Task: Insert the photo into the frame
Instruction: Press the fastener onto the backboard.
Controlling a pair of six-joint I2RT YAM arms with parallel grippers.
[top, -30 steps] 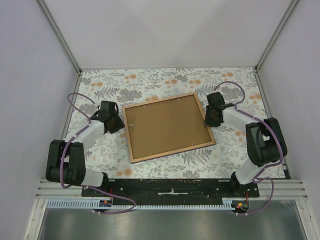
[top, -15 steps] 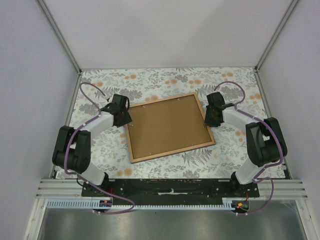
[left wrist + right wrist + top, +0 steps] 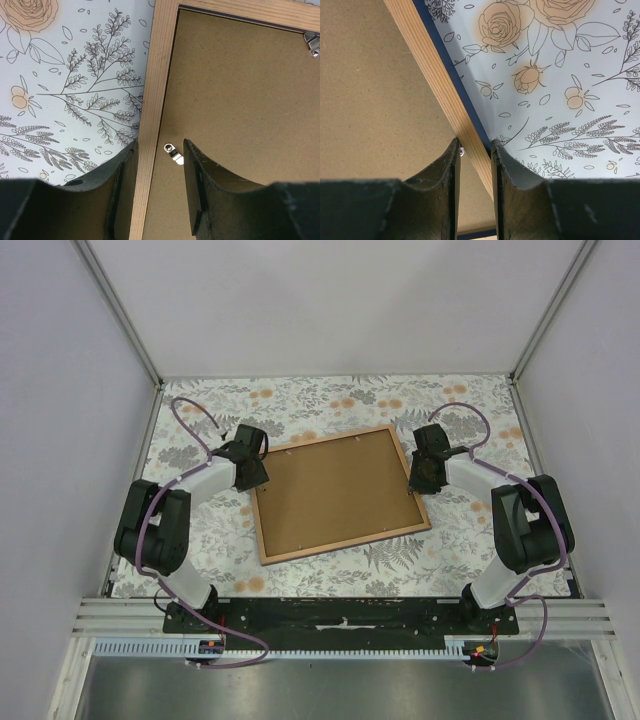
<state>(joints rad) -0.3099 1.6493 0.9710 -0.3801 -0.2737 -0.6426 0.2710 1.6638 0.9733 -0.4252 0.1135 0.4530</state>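
The frame (image 3: 346, 545) lies face down on the flowered table, its light wood rim (image 3: 159, 75) up, with a flat brown backing board (image 3: 335, 492) lying inside it. The photo is hidden. My left gripper (image 3: 256, 472) hangs over the frame's left rim near the far corner. It is open, one jaw over the cloth and the other over the board, beside a small metal clip (image 3: 174, 153). My right gripper (image 3: 418, 478) is at the right rim (image 3: 430, 65), its jaws closed against both sides of the wood.
A second metal clip (image 3: 313, 44) sits at the board's far edge. The flowered cloth (image 3: 320, 400) covers the table around the frame. Grey walls and metal posts close in the table on the left, back and right.
My left arm has swung right and a little farther back, bringing its gripper from beside the frame onto the left rim. The right gripper and the frame have not moved.
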